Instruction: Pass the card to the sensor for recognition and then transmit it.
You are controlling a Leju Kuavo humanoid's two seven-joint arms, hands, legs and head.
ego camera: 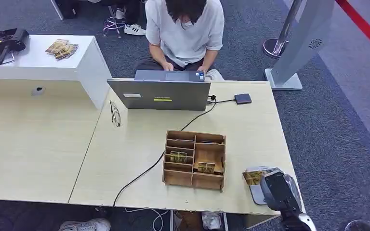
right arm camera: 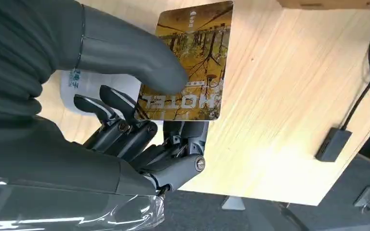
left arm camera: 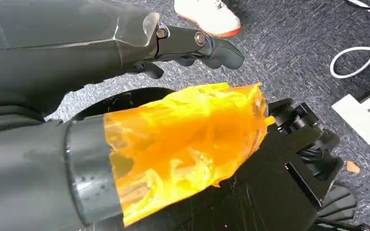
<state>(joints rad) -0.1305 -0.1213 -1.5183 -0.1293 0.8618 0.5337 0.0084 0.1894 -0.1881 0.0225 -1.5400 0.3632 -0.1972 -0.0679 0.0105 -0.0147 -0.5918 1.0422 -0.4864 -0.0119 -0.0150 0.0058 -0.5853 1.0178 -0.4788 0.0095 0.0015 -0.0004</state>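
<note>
Thumb pressure is what matters most here: the right hand point(right arm camera: 139, 125) pinches the card point(right arm camera: 192, 62) between its thick thumb on the printed face and the darker fingers behind, and that pinch sits at one end of the card, so most of the card stands free. My judgement is that the hold should stay firm and the free end be kept flat, printed side up, while it goes over the sensor point(ego camera: 256, 190), the grey-white pad at the table's near right corner just beside the hand in the head view. A tilted card may read poorly, so bring it level and close above the pad and pause there. The left hand point(left arm camera: 192, 45) hangs low over the carpet with its fingers open and nothing between them. Farther in on the table point(ego camera: 250, 125) stands the wooden organizer point(ego camera: 194, 160) with more cards in its slots; beyond it a laptop point(ego camera: 160, 94) and a seated person point(ego camera: 185, 31), probably the one to hand the card on to.
</note>
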